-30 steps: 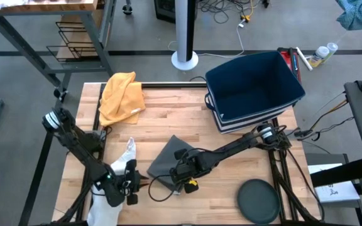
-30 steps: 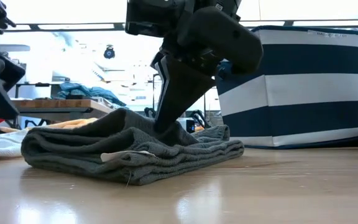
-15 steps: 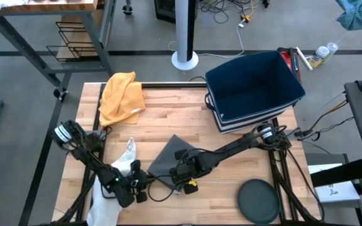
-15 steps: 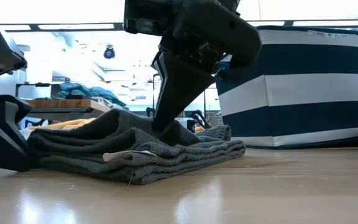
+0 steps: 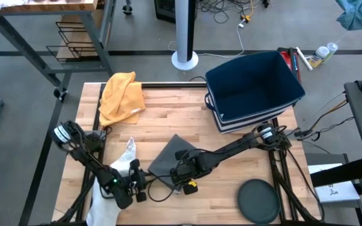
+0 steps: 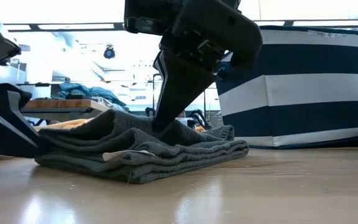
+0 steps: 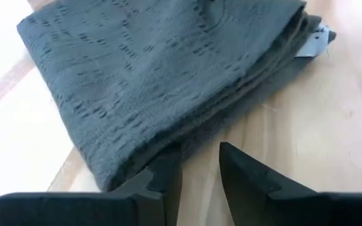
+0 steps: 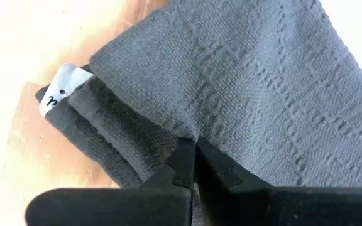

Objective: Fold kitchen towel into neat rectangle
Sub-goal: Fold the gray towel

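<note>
Right pincer [image 8: 194, 150] atop (folded) towel [image 8: 244, 81]

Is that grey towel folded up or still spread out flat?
Folded: the grey towel lies in several stacked layers on the table, their edges and a white tag showing along one side.

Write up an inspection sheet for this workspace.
Surface: wooden table, bare planks showing.
Job's things: grey kitchen towel, folded in layers, white tag at one edge.
Clutter: yellow cloth, white cloth, striped navy bin, dark round disc.
Grippers: right pincer shut, pressing on towel; left pincer at towel's edge, fingers slightly apart.
Cables: dark cable looped beside towel.
Surroundings: white pole base, wires on floor.
</note>
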Tool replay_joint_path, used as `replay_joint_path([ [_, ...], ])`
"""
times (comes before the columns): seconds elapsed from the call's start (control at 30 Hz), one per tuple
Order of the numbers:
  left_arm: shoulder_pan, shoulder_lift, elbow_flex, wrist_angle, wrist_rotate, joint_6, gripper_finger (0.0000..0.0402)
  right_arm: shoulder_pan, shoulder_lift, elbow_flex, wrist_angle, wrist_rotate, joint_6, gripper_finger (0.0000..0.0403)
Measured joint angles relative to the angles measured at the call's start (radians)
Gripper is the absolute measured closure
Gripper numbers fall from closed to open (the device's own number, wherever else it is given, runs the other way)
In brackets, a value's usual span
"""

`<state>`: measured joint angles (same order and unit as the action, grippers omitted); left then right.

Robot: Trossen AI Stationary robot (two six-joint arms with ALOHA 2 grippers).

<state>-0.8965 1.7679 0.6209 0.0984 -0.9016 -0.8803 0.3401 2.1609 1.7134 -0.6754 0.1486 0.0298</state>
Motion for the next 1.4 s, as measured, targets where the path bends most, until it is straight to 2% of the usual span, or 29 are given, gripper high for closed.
replay_joint_path([
  [0.6, 0.077, 0.031, -0.044, 0.008, -0.031, -0.020, 0.0315, 0.000, 0.000, 0.000, 0.006, -0.004, -0.002, 0.0400],
  [0.77, 0.104, 0.026, -0.089, 0.033, -0.018, -0.090, 0.0308, 0.002, 0.000, -0.001, 0.006, -0.088, 0.011, 0.0401],
  [1.03, 0.107, 0.027, -0.112, 0.071, -0.023, -0.090, 0.0301, 0.014, 0.000, -0.004, 0.023, -0.115, 0.066, 0.0401],
  [1.17, 0.107, 0.016, -0.106, 0.069, -0.018, -0.048, 0.0306, 0.017, 0.000, -0.018, 0.076, -0.158, 0.068, 0.0400],
  [1.3, 0.077, -0.031, -0.074, 0.048, 0.030, 0.031, 0.0310, 0.015, 0.000, -0.034, 0.079, -0.146, 0.083, 0.0401],
  [1.4, 0.043, -0.056, -0.041, 0.065, 0.030, 0.044, 0.0309, 0.004, 0.000, -0.035, 0.080, -0.133, 0.105, 0.0401],
])
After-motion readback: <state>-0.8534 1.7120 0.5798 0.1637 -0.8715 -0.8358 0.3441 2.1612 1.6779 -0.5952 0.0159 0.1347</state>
